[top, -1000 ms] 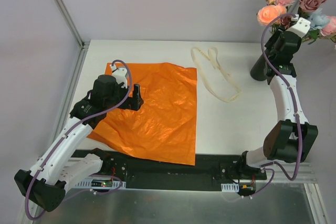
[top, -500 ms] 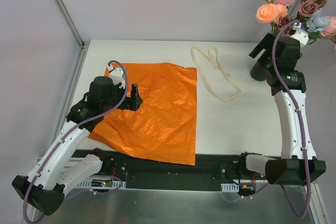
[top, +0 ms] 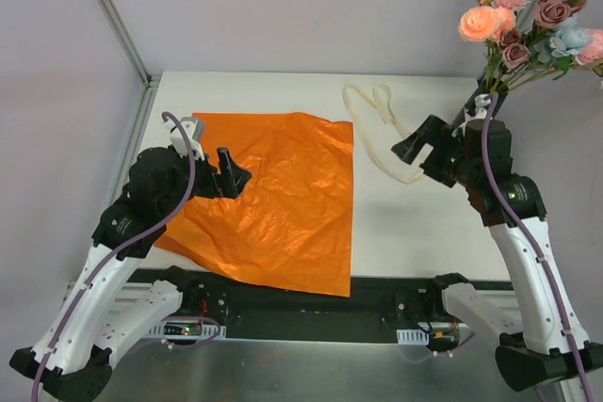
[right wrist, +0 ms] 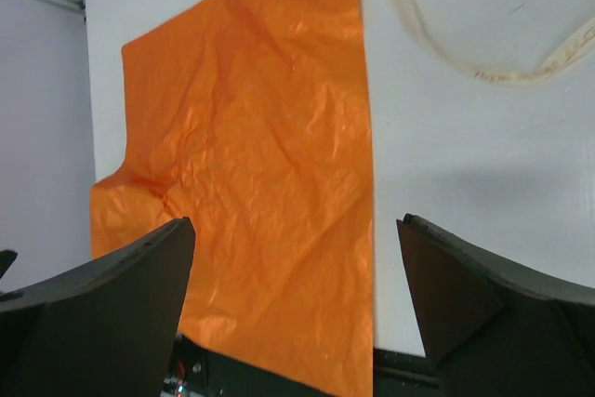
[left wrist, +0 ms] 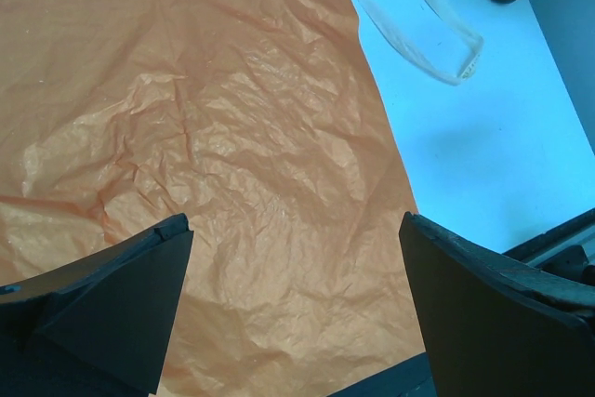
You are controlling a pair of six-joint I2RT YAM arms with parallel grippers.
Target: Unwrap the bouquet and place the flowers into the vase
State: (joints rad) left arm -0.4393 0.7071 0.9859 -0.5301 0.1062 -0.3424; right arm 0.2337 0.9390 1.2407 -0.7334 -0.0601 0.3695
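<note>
The left arm (top: 91, 291) and the right arm (top: 537, 270) are a matching pair, with smooth white shells on the long links and bulky matt black housings at every joint. A slim purple-grey cable (top: 192, 168) runs loosely along each one, bowing out in loops. A small white block (top: 191, 129) caps each wrist. The left gripper (top: 229, 174) and right gripper (top: 415, 159) are black throughout, their fingers (left wrist: 107, 309) broad, flat-faced wedges. Both bases are bolted to a black rail (top: 311, 313), where a little circuit board (top: 184, 329) shows tiny lit dots.
</note>
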